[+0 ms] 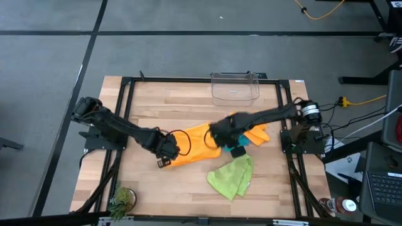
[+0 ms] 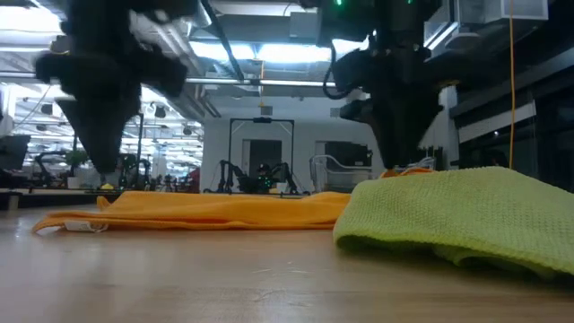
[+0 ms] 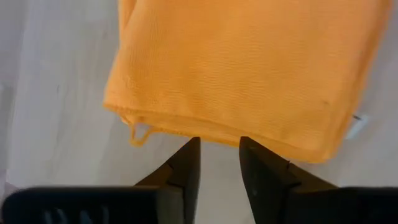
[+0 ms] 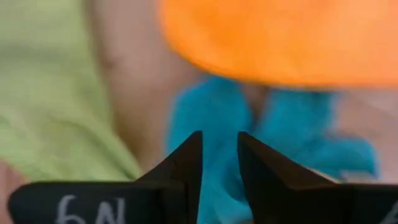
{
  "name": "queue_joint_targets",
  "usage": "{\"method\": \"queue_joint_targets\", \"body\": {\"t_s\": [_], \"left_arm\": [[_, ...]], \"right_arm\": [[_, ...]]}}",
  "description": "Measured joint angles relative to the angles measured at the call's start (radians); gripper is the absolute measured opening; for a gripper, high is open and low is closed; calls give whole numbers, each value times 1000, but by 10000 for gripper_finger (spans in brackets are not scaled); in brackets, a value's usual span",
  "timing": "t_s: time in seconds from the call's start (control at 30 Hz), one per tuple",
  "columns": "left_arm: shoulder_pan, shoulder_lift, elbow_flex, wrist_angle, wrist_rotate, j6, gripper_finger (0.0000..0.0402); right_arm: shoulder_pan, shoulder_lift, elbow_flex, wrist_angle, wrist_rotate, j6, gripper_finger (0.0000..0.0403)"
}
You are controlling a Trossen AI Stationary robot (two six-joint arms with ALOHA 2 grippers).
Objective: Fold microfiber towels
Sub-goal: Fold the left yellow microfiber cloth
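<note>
**Overhead and wrist views: both grippers released above the towels**

Centrally on the wooden bench [image 1: 151, 103] lies a flat orange towel [image 1: 195, 145], spread out and folded into a long band that the low view shows as a thin layer on the wood. The left gripper [image 1: 164, 157] stands at this towel's left near edge; in its wrist view the two dark fingers [image 3: 186, 168] are parted by a narrow gap just off the hem, with nothing between them, so the gripper is released. A small loop tag [image 3: 139, 132] hangs from that hem.

The right gripper [image 1: 233, 145] hovers at the orange towel's right end, over a crumpled teal-blue towel [image 4: 217, 134]. Its fingers [image 4: 189, 158] are likewise slightly apart and hold nothing. A second orange towel [image 1: 257, 133] lies bunched just to the right of this gripper, touching the teal-blue one.

The lime green towel [image 1: 231, 177] lies rumpled nearer the front edge, right of centre, close to the teal-blue towel. In the low view it forms the nearest mound.

A clear plastic bin [image 1: 235, 87] stands at the far edge of the bench. A small green plant [image 1: 122, 199] sits at the near left corner.
</note>
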Motion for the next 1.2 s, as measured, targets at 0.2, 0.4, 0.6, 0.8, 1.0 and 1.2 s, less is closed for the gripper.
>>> {"method": "queue_joint_targets", "body": {"t_s": [0.2, 0.4, 0.6, 0.8, 1.0, 1.2], "left_arm": [[106, 0, -135, 236, 52, 115, 98], [92, -7, -235, 272, 207, 2, 96], [-11, -20, -273, 262, 269, -143, 96], [-71, -64, -252, 201, 272, -222, 96], [-117, -142, -224, 157, 217, -303, 96], [-114, -173, -197, 314, -198, -381, 96]], "right_arm": [[-131, -97, -124, 279, -13, 38, 81], [-189, -101, -271, 455, -51, 57, 79], [-195, -101, -409, 550, -67, 113, 78], [-196, -102, -420, 513, 180, 159, 78], [-195, -137, -332, 376, 338, 217, 78], [-187, -209, -299, 385, 336, 274, 78]]}}
